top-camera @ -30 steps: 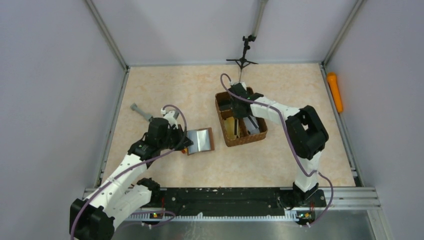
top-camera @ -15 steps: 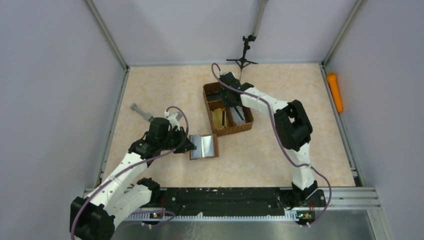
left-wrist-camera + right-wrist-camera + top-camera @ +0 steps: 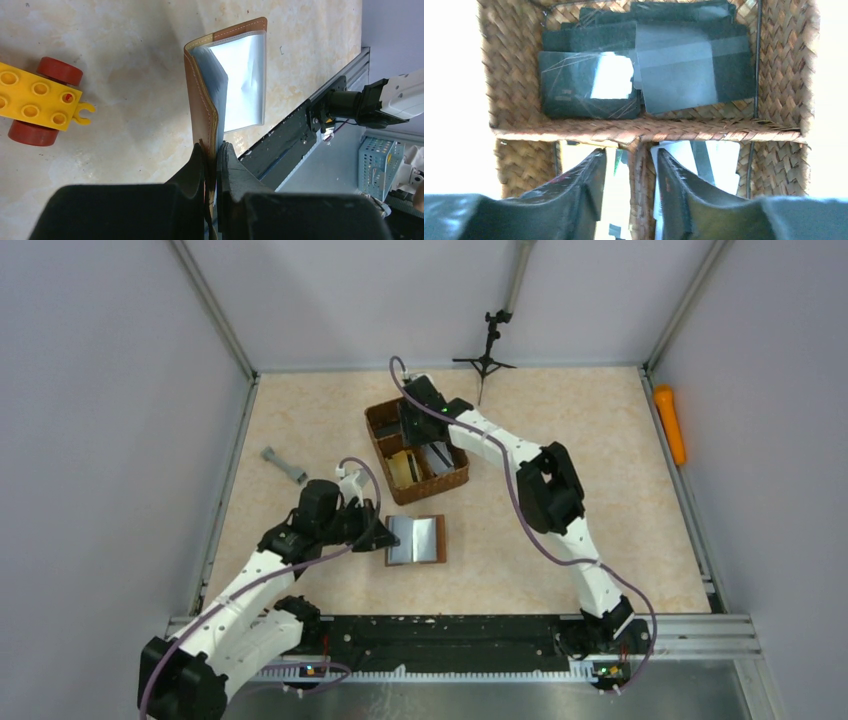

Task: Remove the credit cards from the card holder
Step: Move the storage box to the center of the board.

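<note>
Two grippers are busy; left gripper (image 3: pixel 214 155) pinches the open card holder (image 3: pixel 225 85) on the table, likely steadying it; right gripper (image 3: pixel 630 172) straddles a basket (image 3: pixel 415 450) divider, not gripping it.

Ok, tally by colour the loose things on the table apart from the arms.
Brown: 2, the card holder and the woven basket
Grey: 1, a small tool-like piece
Yellow and red: 1, a toy block
Black: 1, a small tripod
Total: 5
</note>
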